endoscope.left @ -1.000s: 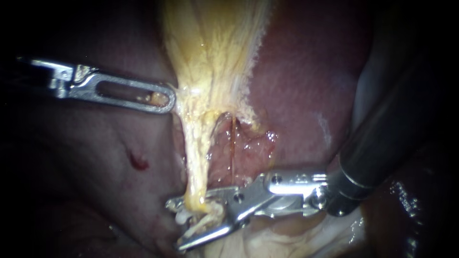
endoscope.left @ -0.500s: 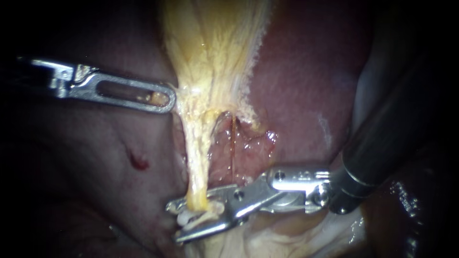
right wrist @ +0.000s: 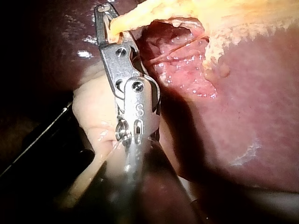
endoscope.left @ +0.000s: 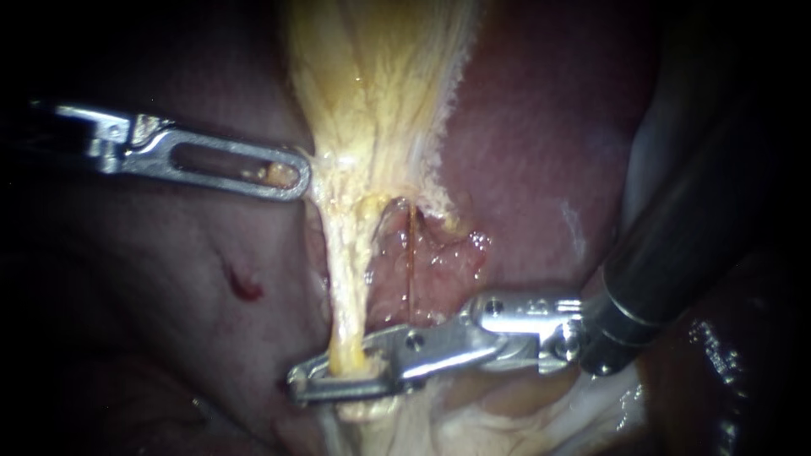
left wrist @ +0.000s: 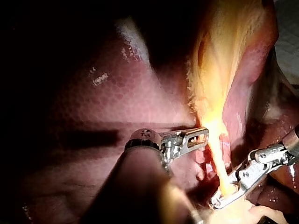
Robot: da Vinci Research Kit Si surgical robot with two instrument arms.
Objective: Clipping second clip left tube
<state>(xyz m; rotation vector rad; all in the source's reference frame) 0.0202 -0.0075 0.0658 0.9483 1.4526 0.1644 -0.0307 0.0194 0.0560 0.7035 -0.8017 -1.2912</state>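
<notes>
Since a second ago, the jaws of my right instrument (endoscope.left: 296, 385) have closed from a wide gap and now clamp the left tube (endoscope.left: 347, 287) from two sides at its lower end, where the pale yellow strand meets the whitish tissue beneath. The tube runs taut from the gallbladder (endoscope.left: 372, 84) down into those jaws, with a thin reddish strand (endoscope.left: 411, 253) just beside it over raw tissue. My left instrument (endoscope.left: 297, 179) has stayed put, its jaws together on the gallbladder's edge, tissue showing through the slot. Liver (endoscope.left: 532, 143) lies behind.
</notes>
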